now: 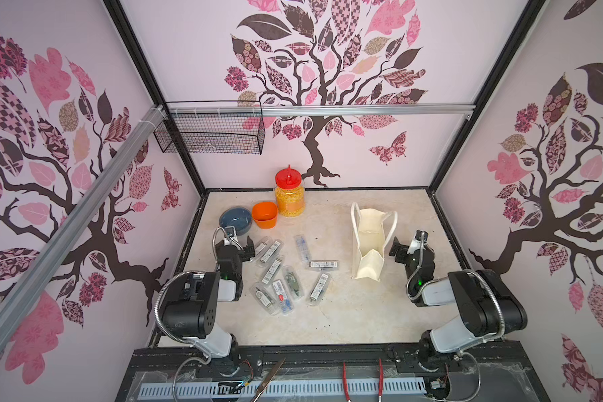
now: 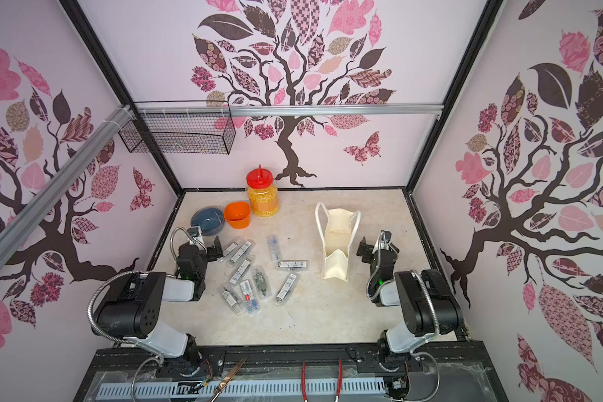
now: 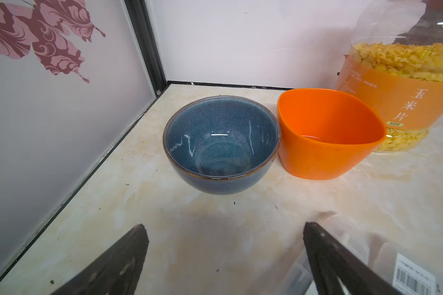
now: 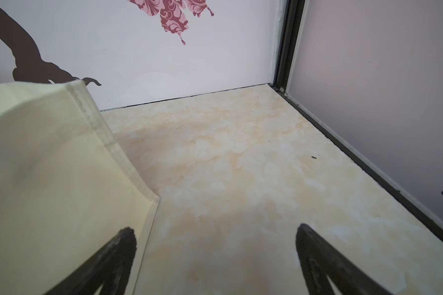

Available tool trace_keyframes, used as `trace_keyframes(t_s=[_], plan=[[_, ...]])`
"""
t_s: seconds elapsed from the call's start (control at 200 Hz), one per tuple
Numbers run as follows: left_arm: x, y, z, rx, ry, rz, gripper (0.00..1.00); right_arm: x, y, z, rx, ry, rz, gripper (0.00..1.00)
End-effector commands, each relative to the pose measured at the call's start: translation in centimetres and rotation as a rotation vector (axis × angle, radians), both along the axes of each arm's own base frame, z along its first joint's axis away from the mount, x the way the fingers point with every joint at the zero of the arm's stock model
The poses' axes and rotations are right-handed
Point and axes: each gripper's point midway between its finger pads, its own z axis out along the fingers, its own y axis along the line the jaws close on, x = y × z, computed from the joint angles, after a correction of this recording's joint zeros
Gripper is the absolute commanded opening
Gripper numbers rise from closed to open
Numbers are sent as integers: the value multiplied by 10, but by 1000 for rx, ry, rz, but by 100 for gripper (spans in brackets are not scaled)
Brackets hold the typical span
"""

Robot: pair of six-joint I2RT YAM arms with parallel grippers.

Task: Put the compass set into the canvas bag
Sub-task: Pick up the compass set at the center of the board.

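In both top views the canvas bag (image 1: 368, 250) stood upright and open-mouthed on the right half of the table (image 1: 345, 313), with its two handles looped up at the far end. The compass sets (image 1: 323, 265), flat clear cases, lay scattered on the left half, well apart from the bag. The left gripper (image 1: 240, 240) hovered at the far-left edge of that scatter, its jaws spread with nothing between them. The right gripper (image 1: 397, 251) stood just beside the bag's right wall, equally wide and empty. Only these views showed the wire basket (image 1: 209, 134) hung on the back rail and the scissors (image 1: 268, 379) and red-handled pliers (image 1: 362, 379) on the front ledge. The table top was pale marbled cream.

The left wrist view gave the close detail. A blue bowl (image 3: 220, 143) sat tight against an orange cup (image 3: 327, 138), and behind the cup was a jar (image 3: 399, 84) of yellow flakes with an orange label, its lid cut off. The left fingertip hung over bare table, and the right one overlapped a clear case. Two clear cases showed only in part, one with a barcode label.

In the right wrist view the bag's cream side (image 4: 49, 166) filled much of the frame, with its mouth and handles out of sight. One fingertip (image 4: 127, 237) overlapped the bag's bottom edge, but contact could not be judged. Beyond lay bare table and the black corner post.
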Motion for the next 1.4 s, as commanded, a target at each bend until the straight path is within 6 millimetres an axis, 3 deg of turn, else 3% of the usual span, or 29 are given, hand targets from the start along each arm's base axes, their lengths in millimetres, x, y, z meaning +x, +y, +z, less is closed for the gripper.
trace_keyframes(t_s=[0.0, 1.025, 1.145, 1.235, 1.395], plan=[[0, 2, 2, -7, -11, 4, 98, 3, 0, 6, 2, -24, -4, 100], [1, 2, 2, -7, -10, 6, 98, 2, -1, 7, 1, -26, -6, 100], [-2, 2, -1, -11, 19, 8, 98, -3, -13, 11, 15, -51, -83, 100], [-5, 19, 9, -19, -14, 116, 98, -11, -13, 15, 21, -65, -77, 100], [-15, 25, 27, -21, -44, 152, 98, -26, -10, 23, 20, -128, -59, 100]])
